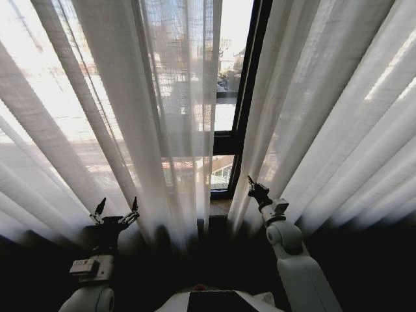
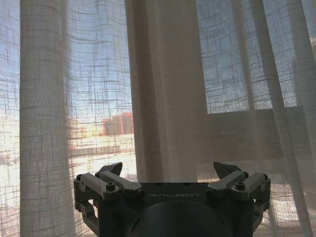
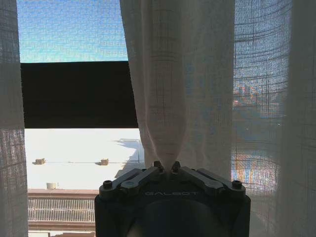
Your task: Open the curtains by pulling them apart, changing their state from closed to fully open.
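Note:
Two sheer white pleated curtains hang before the window: the left curtain (image 1: 130, 117) and the right curtain (image 1: 325, 117), with a narrow gap between them. My right gripper (image 1: 253, 186) is at the inner edge of the right curtain, shut on a pinched fold of the curtain (image 3: 165, 123) that runs down into my right gripper (image 3: 166, 168). My left gripper (image 1: 117, 209) stands open low in front of the left curtain. In the left wrist view the left gripper (image 2: 170, 172) has its fingers spread, with the curtain (image 2: 163, 98) just beyond them and nothing between them.
A black window frame bar (image 1: 250, 78) shows through the gap, with a horizontal bar (image 3: 79, 94) and rooftops beyond the glass. The wooden sill (image 1: 220, 207) lies below the gap. Curtain fabric spreads across both sides of the view.

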`<state>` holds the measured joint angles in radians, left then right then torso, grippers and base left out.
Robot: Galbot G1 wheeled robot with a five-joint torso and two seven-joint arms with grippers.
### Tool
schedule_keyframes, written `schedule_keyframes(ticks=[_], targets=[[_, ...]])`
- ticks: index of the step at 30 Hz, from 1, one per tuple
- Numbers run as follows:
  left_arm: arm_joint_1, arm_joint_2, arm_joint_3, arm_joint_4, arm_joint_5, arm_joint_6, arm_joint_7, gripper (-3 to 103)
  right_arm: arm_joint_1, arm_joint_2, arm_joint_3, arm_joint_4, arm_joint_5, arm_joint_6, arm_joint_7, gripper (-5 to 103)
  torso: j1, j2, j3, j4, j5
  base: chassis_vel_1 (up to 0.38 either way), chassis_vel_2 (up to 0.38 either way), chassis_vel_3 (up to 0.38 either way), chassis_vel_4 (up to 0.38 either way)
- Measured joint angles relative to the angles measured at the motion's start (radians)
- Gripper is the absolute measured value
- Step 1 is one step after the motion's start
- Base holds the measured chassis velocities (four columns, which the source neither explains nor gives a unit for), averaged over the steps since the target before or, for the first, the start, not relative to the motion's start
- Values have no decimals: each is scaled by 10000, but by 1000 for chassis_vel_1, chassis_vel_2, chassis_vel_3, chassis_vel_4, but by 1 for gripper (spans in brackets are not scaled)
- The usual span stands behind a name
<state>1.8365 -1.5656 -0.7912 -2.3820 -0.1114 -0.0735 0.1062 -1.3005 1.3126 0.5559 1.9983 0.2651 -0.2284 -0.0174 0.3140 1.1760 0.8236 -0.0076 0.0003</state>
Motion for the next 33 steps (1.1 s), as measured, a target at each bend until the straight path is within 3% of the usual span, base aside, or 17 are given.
schedule_keyframes(ticks=[17,33], targets=[[-69,4,25,42,11,17,1,100,-105,6,148,28,-19,-41,-95,0,0,0,-1,0,-2,-35,-41,40,36],[-88,13,28,90,10,3,4,100,-171,24,182,54,-31,-12,-97,0,1,0,0,0,1,-275,-268,276,279]])
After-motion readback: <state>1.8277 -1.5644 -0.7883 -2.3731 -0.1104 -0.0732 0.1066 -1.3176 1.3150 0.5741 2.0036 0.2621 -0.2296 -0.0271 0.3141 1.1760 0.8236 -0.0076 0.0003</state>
